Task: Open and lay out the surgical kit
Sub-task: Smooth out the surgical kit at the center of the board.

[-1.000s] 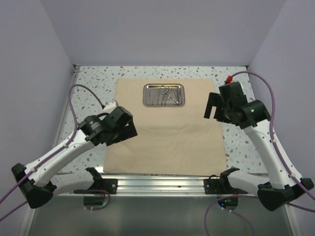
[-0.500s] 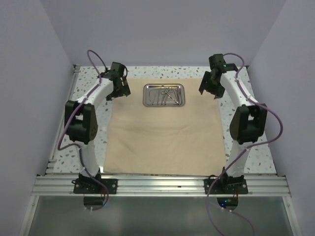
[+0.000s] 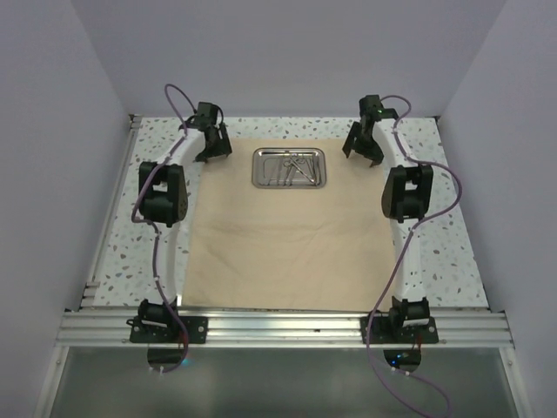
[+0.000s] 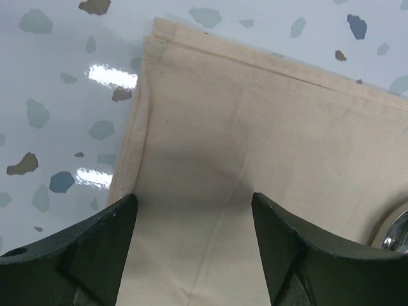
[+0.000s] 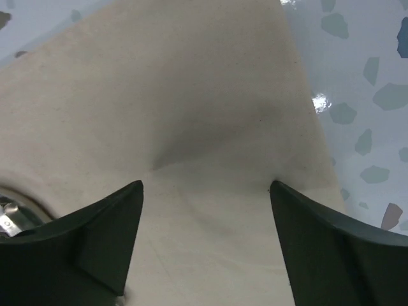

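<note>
The surgical kit's beige cloth wrap (image 3: 287,248) lies spread flat on the table. Its shiny steel tray (image 3: 289,168) sits near the far edge with thin silver instruments (image 3: 294,164) inside. My left gripper (image 3: 211,150) is down at the cloth's far left corner, jaws open, fingertips (image 4: 124,210) resting on the cloth (image 4: 255,127). My right gripper (image 3: 361,144) is at the far right corner, also open, tips (image 5: 280,194) on the cloth (image 5: 191,95), which puckers slightly between them. The tray rim shows at the edge of both wrist views (image 4: 396,231) (image 5: 11,213).
The speckled white tabletop (image 3: 435,235) surrounds the cloth. Lilac walls (image 3: 287,61) close in the back and both sides. A metal rail (image 3: 287,326) with both arm bases runs along the near edge. Both arms stretch forward along the cloth's side edges.
Both arms swung out from beside the cloth's middle to its far corners and came down onto it. Both pairs of jaws narrowed a little.
</note>
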